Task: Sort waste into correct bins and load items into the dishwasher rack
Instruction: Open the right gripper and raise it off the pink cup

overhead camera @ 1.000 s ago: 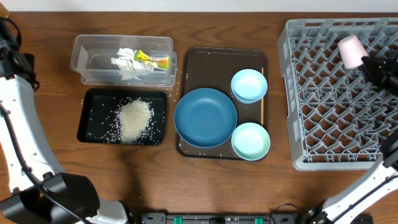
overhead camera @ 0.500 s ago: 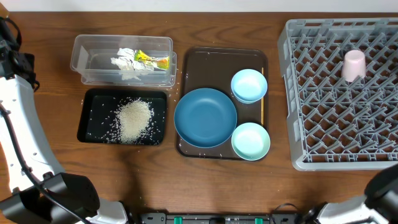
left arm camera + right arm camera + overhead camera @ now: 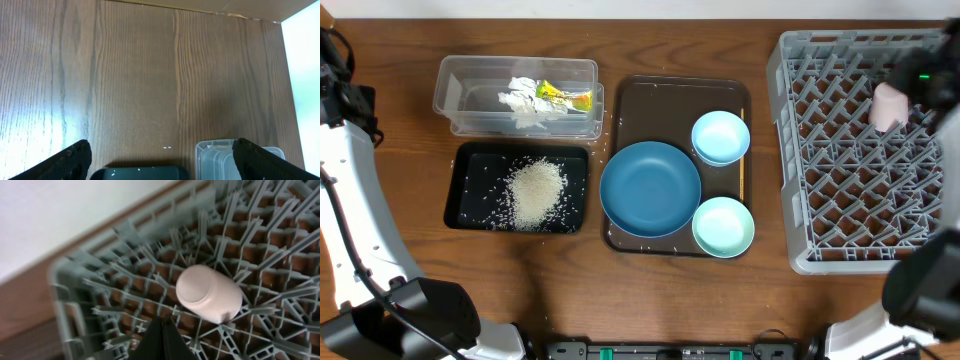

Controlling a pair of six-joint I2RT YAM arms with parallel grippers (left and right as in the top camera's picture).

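– What is your right pincer doing?
– My right pincer (image 3: pixel 161 336) is pressed tight together and holds nothing. Just past its tip, the small pink cup (image 3: pixel 209 294) rests tilted on the grid of the grey dishwasher rack (image 3: pixel 100 285), near the rack's back edge on the right side.
– And your left one?
– My left pincer (image 3: pixel 160 150) is spread wide over the wooden table (image 3: pixel 140 75). The corner of the clear tub (image 3: pixel 215 156) sits just below it.

**Partly seen**

Overhead, the dishwasher rack (image 3: pixel 782 150) runs off the right edge; the blurred right arm (image 3: pixel 932 85) covers part of the pink cup (image 3: pixel 886 108). The left wrist view crops the black tray (image 3: pixel 145 174) and clear tub (image 3: pixel 215 160).
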